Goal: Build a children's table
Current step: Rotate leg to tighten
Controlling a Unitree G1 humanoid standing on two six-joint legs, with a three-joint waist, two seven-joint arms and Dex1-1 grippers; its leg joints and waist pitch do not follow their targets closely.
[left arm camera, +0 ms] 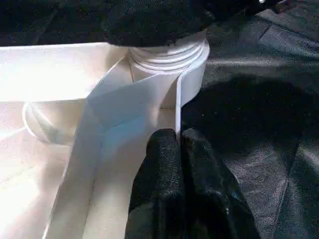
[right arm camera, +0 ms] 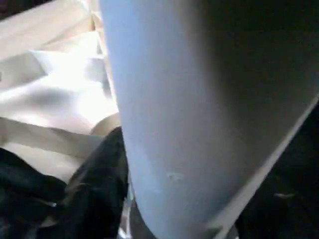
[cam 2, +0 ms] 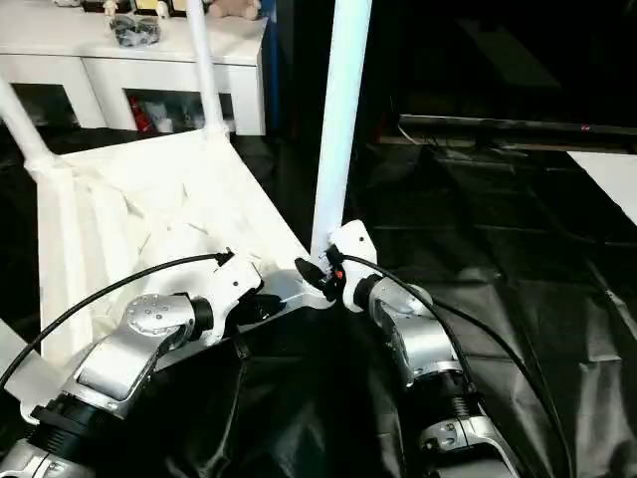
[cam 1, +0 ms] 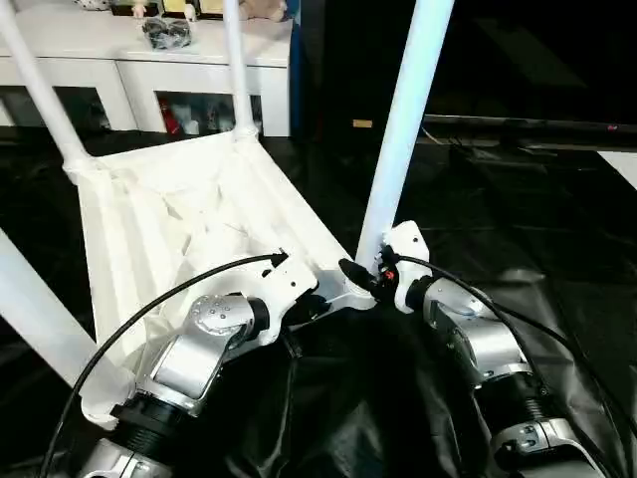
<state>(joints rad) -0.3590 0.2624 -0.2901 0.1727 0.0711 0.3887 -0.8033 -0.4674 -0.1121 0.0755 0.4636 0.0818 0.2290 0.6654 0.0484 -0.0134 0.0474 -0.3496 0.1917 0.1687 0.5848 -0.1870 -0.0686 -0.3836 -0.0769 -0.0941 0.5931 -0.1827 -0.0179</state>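
I'm seating the near leg [cam 1: 403,129] in its corner socket [left arm camera: 169,55]: left hand [left arm camera: 177,144] pinches the tabletop rim [left arm camera: 177,107], right hand [cam 1: 364,271] wraps the leg; next, twist it tight

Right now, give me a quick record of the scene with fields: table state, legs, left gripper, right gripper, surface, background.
table state: children's table lies upside down, ribbed underside facing up
legs: four legs stand up from the corner sockets; the near right leg rises by the grippers
left gripper: left gripper shut, fingertips at the tabletop's side wall beside that corner socket
right gripper: right gripper at the base of the near right leg; grip unclear
surface: black covering
background: white cabinet behind
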